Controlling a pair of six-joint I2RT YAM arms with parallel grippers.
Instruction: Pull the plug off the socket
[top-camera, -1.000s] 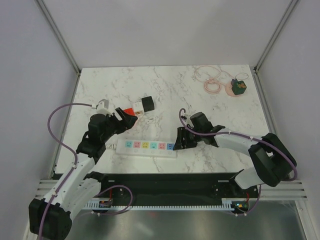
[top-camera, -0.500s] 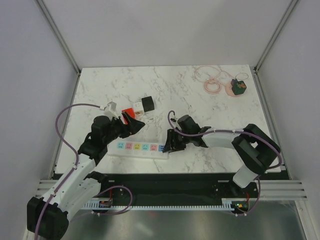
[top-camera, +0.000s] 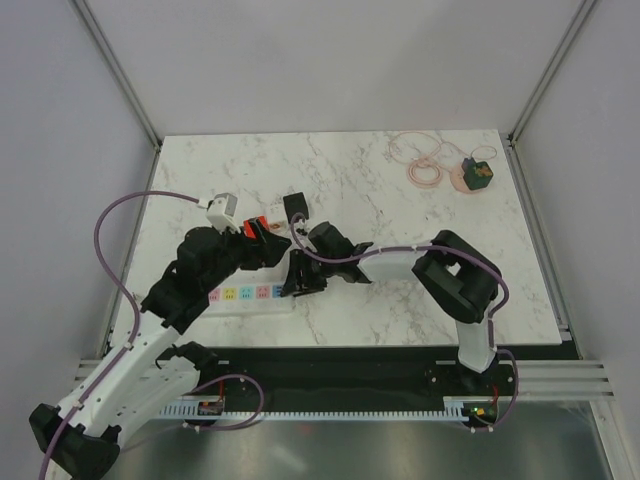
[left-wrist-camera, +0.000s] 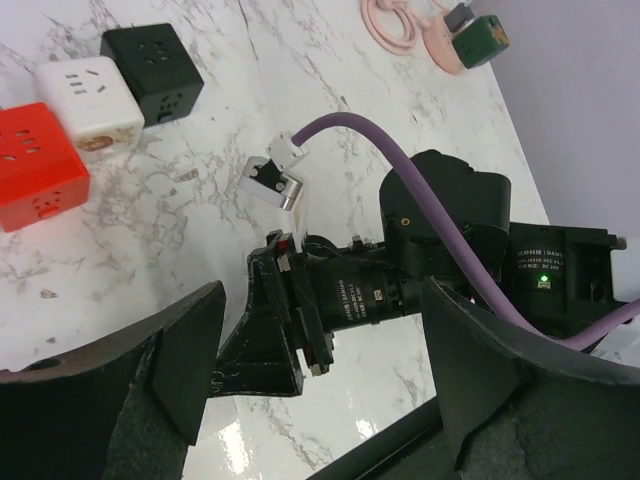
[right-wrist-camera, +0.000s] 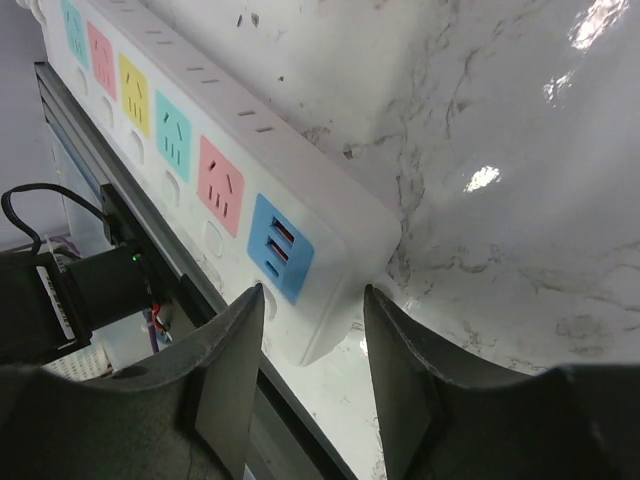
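Socket (right-wrist-camera: 180, 140), blue end at parted right tool (right-wrist-camera: 312, 297)

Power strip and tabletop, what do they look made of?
Power strip: likely moulded plastic, smooth white with a soft sheen, rounded edges and flat pastel outlet faces. Tabletop: glossy white marble look, grey veining and bright glare spots; real stone or laminate, I cannot tell.

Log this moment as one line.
left hand open, empty | right hand open, at blue end of power strip | outlets in view: a plug in the green cube
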